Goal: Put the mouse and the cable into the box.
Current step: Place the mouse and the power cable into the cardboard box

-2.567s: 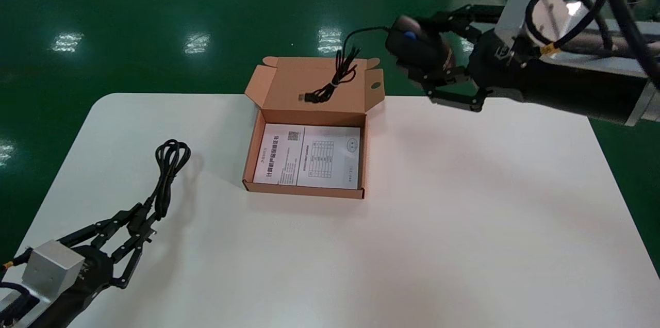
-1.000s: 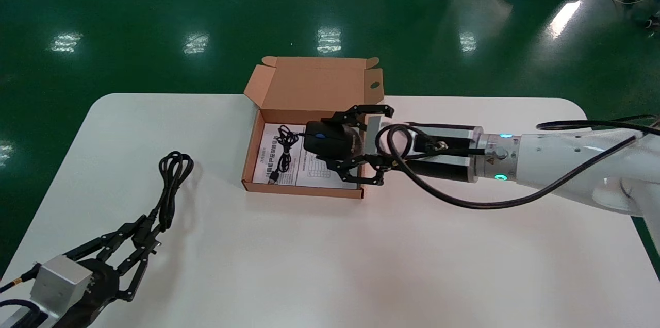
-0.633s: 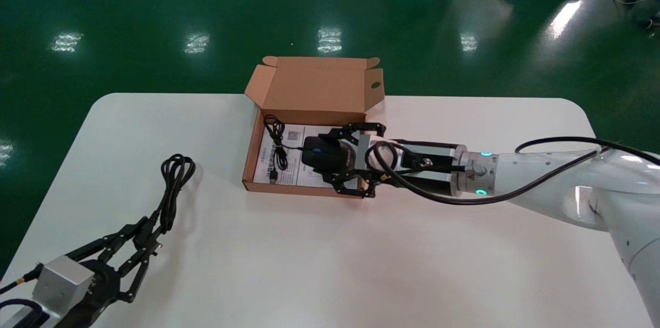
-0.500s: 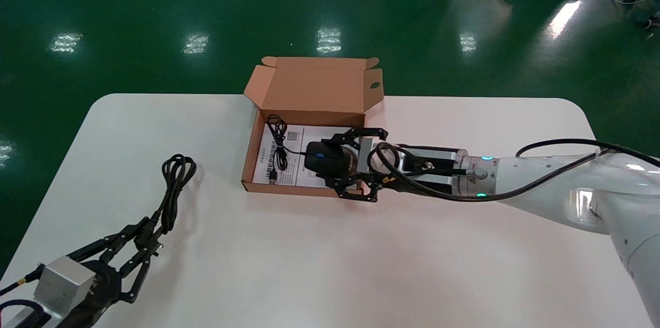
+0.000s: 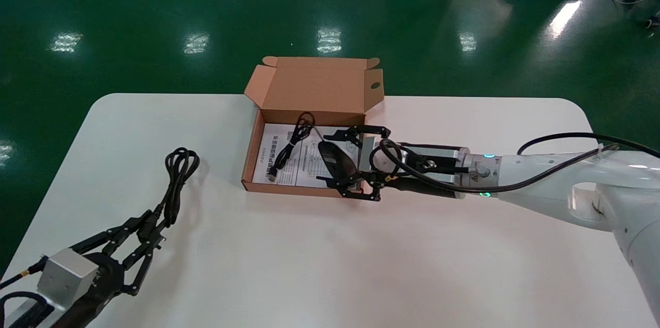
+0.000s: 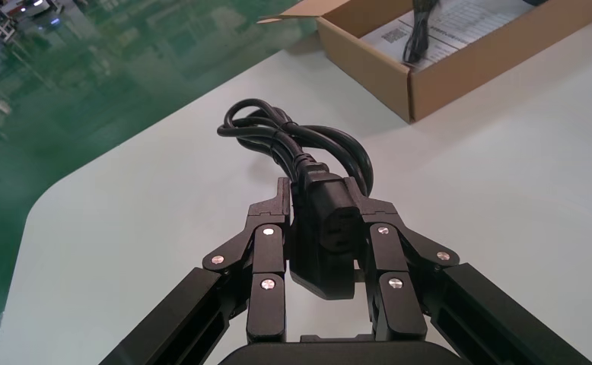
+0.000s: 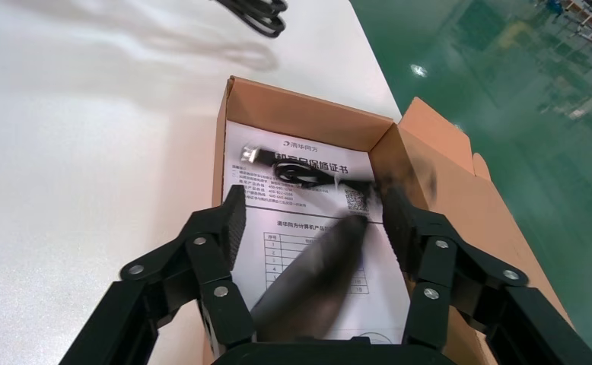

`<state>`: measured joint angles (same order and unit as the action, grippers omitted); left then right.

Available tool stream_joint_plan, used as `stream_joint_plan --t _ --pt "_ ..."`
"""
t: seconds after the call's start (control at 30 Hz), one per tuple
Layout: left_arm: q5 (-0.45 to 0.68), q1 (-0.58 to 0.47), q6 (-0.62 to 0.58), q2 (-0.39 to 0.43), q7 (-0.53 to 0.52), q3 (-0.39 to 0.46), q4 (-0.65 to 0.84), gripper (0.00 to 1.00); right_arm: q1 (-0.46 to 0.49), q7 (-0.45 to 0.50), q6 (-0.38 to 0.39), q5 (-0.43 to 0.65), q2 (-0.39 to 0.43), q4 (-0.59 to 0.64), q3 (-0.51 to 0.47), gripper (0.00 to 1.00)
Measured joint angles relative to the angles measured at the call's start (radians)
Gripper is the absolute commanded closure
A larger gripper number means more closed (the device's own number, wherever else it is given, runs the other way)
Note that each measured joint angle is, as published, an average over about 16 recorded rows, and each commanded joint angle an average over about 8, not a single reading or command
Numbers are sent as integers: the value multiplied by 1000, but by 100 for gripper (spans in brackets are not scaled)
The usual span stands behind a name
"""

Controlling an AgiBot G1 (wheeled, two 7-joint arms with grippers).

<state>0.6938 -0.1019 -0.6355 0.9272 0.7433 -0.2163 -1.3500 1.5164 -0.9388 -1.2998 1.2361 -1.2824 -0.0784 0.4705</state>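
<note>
White table. Centre: right gripper spread over box, mouse tilted between fingers; sheet heading "清华同方" legible only from right wrist. Lower left: left gripper clamped on cable plug.

The box stands open on the table. Over its right part, the right gripper has its fingers spread with the mouse tilted between them, and the mouse's cord lies coiled inside. Near the left front corner, the left gripper clasps the cable.
</note>
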Motion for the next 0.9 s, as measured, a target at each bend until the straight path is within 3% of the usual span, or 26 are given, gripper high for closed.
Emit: stream_joint_plan --t 0.4,0.63,0.9 --pt "37 -138 -36 -46 27 31 3 100 31 -28 -8 -15 26 38 -11 0" --pt "108 -340 -70 -37 33 139 63 100 56 -28 -11 -36 75 55 -26 0" --pt "195 -618 -157 60 67 295 277 100 70 -20 -14 -50 107 68 -36 0"
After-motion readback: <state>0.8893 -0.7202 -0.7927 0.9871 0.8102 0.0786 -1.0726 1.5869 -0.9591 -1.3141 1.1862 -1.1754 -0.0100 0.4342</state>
